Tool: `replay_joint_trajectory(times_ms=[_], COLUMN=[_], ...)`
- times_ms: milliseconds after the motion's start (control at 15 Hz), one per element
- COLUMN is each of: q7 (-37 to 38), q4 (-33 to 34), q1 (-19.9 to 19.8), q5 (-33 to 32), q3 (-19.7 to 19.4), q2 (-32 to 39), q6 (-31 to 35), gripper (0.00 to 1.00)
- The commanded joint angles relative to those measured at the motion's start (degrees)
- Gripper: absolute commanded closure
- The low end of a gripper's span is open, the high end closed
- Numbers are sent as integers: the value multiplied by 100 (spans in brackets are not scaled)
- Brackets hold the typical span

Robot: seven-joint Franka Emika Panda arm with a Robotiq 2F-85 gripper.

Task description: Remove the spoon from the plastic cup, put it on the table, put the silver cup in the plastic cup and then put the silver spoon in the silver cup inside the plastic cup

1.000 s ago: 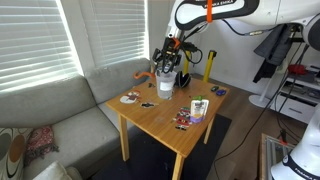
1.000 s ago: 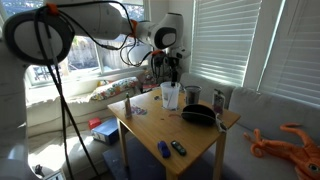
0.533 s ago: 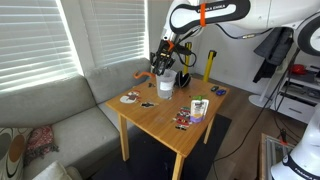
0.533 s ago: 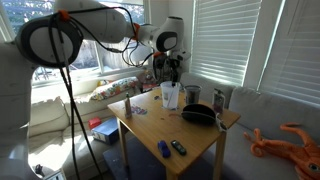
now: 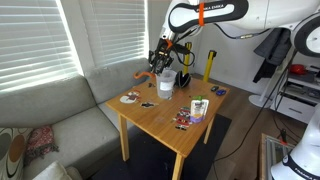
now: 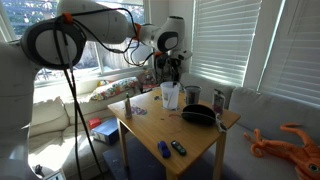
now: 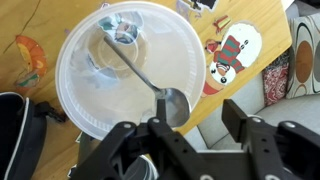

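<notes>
The gripper [image 7: 180, 120] hangs straight over the plastic cup [image 7: 78, 95], its jaws spread wide. The spoon [image 7: 148, 72] leans inside the cup, handle down and bowl up at the rim between the jaws; whether a finger touches the bowl is hard to say from the wrist view. The cup stands on the table [image 7: 45, 14]. Just beside it, in an exterior view, the silver cup [image 6: 192, 95] stands upright, clear of the gripper. Window blinds [image 6: 240, 40] hang beyond
</notes>
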Motion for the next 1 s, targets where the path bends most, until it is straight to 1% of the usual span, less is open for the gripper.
replay_joint_trajectory(times_ms=[0, 133, 200, 333, 467, 933], q7=[145, 160, 182, 217, 236, 237], q4=[187, 175, 170, 167, 161, 152], q1=[13, 17, 21, 20, 19, 32], q5=[117, 98, 87, 79, 77, 37], q3=[-3, -8, -13, -17, -15, -19], q2=[94, 94, 94, 91, 79, -21], q6=[5, -5, -2, -25, -44, -72], gripper=[54, 75, 84, 98, 100, 99])
